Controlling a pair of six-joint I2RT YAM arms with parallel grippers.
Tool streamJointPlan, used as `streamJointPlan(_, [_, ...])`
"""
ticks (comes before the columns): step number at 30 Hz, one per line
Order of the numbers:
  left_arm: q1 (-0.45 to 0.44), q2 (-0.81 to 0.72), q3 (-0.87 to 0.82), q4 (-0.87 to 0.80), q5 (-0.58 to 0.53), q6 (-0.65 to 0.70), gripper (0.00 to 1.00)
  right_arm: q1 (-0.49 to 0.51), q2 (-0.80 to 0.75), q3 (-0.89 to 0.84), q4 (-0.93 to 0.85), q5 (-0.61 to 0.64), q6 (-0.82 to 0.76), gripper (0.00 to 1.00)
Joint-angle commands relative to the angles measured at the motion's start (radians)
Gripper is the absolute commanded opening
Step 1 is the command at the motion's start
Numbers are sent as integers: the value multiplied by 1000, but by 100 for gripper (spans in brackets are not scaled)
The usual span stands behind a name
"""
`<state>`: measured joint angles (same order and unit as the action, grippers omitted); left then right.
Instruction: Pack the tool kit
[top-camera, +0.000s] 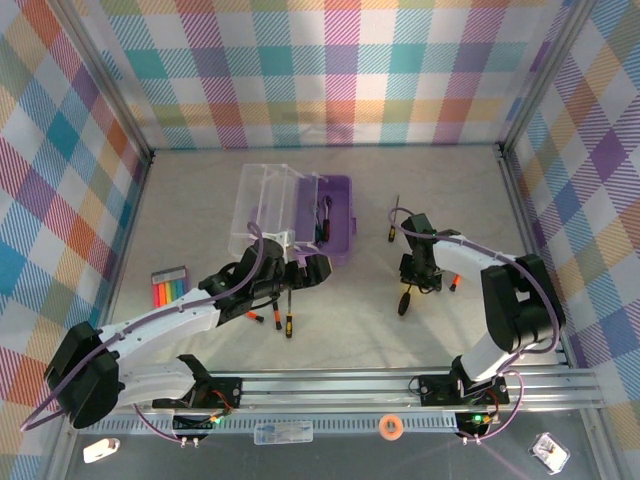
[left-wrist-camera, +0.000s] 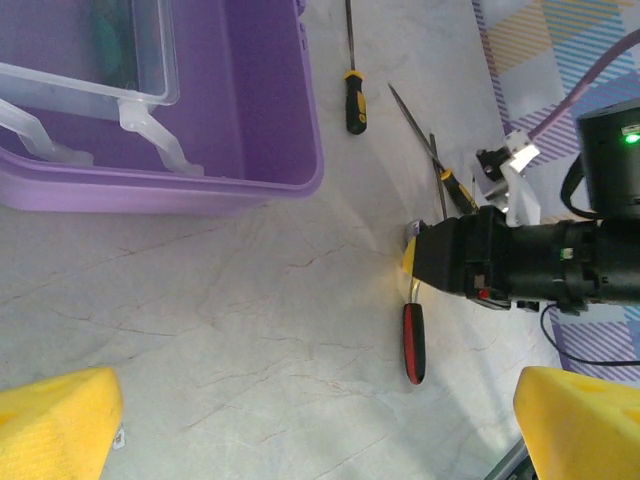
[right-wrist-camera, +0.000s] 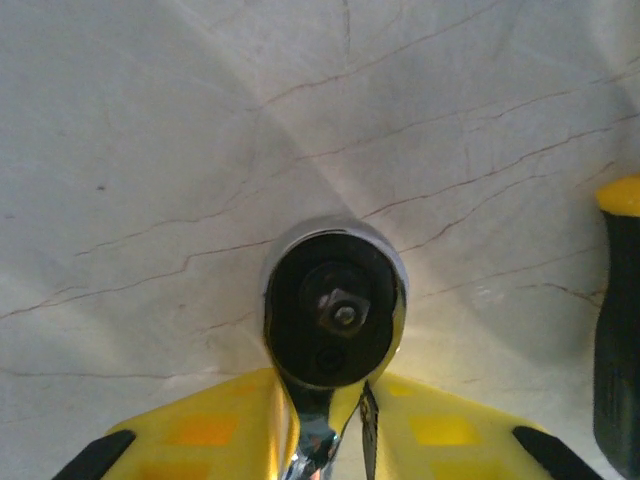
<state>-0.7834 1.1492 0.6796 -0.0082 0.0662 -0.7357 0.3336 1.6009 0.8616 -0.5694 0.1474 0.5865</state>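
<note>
The right gripper is closing on one ratchet — its yellow fingers sit either side of the metal neck, and the round head lies on the table. Just to its right is one black handle with a yellow cap.

The left gripper is spread wide and holds nothing. Ahead of it and to its left sits the one purple case, its clear lid thrown back. Ahead to the right lies one black-and-yellow screwdriver. In the top view three more lie just behind this gripper — two orange-and-black screwdrivers and a black-and-yellow screwdriver.
</note>
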Motion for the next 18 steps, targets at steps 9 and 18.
streamJointPlan(9, [-9,-45,25,-72,-52,51,100,-4,-11,-29,42,-35,-18,16])
streamJointPlan(18, [-9,-58,46,-114,-110,65,100,-4,-85,-2,18,-16,-49,14])
